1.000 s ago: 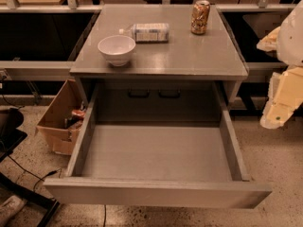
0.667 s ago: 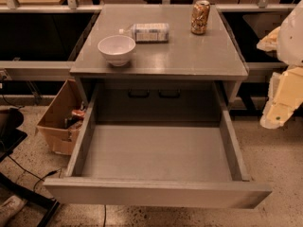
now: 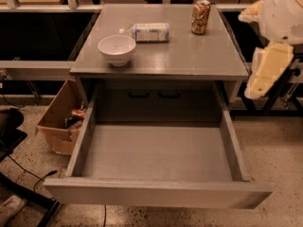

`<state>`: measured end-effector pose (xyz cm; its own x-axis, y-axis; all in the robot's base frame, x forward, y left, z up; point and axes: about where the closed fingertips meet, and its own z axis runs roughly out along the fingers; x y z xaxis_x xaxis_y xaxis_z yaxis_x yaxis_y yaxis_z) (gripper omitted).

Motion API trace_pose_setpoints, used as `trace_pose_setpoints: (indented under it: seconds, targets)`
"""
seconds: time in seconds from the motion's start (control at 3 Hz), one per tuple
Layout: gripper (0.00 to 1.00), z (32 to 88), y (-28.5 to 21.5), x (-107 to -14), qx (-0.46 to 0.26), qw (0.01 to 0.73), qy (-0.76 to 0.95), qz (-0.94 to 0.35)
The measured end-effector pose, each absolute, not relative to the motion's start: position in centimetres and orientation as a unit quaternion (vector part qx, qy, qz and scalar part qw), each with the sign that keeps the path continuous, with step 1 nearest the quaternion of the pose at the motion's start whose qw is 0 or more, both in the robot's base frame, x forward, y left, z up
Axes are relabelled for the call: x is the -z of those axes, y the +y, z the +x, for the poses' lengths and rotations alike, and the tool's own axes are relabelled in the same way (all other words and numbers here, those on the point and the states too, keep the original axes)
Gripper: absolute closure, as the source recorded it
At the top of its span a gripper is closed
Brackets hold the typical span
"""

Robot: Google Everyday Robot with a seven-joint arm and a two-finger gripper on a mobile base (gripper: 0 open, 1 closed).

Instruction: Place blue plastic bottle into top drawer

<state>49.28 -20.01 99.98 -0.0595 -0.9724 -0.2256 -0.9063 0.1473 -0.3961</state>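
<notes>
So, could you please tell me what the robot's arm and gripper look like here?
The arm's rounded shell is smooth and white, with a cream trim piece. The gripper, at the right edge beside the grey metal table, is a pale cream, blocky, faceted piece tapering to its tip. No cables or markings show.

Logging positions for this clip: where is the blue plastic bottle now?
The blue plastic bottle lies on its side near the middle of the table, just behind the white bowl and left of the drink can; the pincer hangs beyond its right edge.
</notes>
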Motion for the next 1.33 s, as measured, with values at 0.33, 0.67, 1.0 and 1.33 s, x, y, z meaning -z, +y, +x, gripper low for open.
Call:
trace_pose_setpoints:
  seconds: [0.33, 0.67, 1.0, 1.33]
  targets:
    - [0.0, 56.7, -17.7, -102.5, 0.105, 0.243, 0.689, -0.675]
    - [0.0, 62.9, -15.2, -105.3, 0.148, 0.243, 0.682, -0.673]
    - [0.0, 69.6, -7.3, -108.8, 0.164, 0.298, 0.634, -0.695]
    - [0.0, 69.5, -7.6, -110.5, 0.169, 0.315, 0.632, -0.688]
